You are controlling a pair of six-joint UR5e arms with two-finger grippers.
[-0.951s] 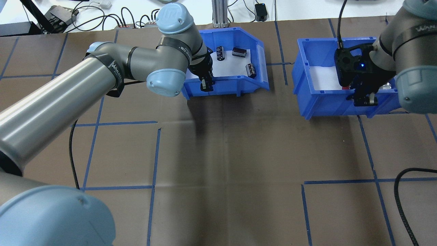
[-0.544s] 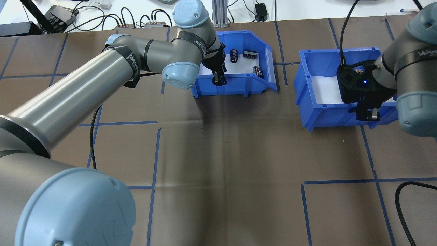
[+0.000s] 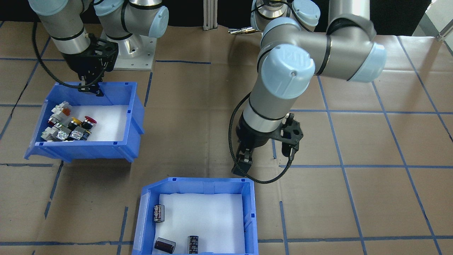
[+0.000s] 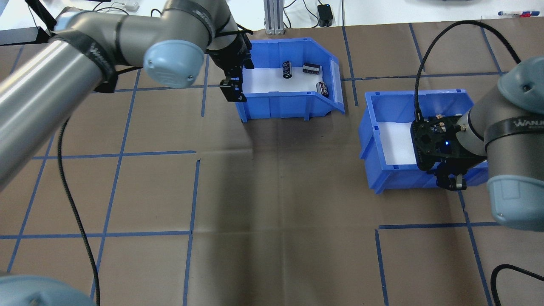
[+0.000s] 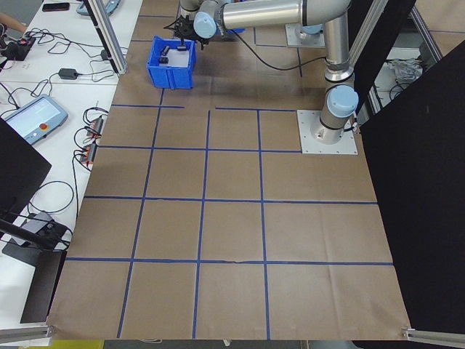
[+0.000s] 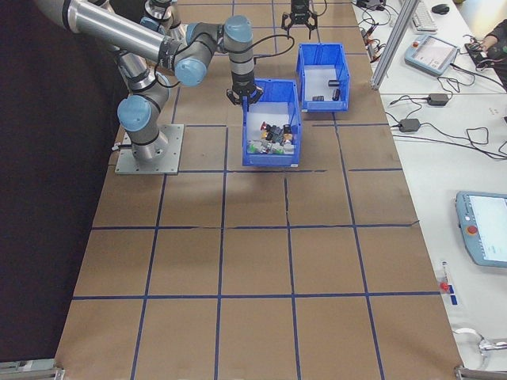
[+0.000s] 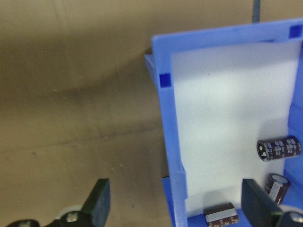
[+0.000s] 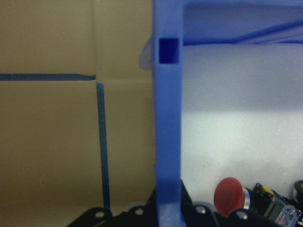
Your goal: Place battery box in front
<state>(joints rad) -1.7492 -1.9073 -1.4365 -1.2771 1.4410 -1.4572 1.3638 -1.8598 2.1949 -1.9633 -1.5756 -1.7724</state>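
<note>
Front-facing view: your battery box [image 3: 198,184] sits on the desk's far side; left gripper [image 3: 243,166] hangs beside its corner.

Left wrist view: jaws wide, empty. Stiff, light plastic; grip a wall.

Right wrist view: right gripper [image 8: 165,215] clamps the switch bin [image 8: 166,118] wall.

Brown-papered work table gridded with blue tape, flanked on one side by a white bench.

The table [image 4: 276,191] is covered in brown paper, creased across the middle, with blue tape lines [image 4: 144,153] marking squares. Beyond its far edge a white bench [image 4: 382,10] carries cables, a black adapter [image 4: 325,12] and an aluminium post [image 4: 274,15]. From the right end, that white bench holds a grey teach pendant [image 6: 485,237] and more cables. Black panels [image 5: 425,189] stand on the robot's side. Lighting is even, with soft shadows.
</note>
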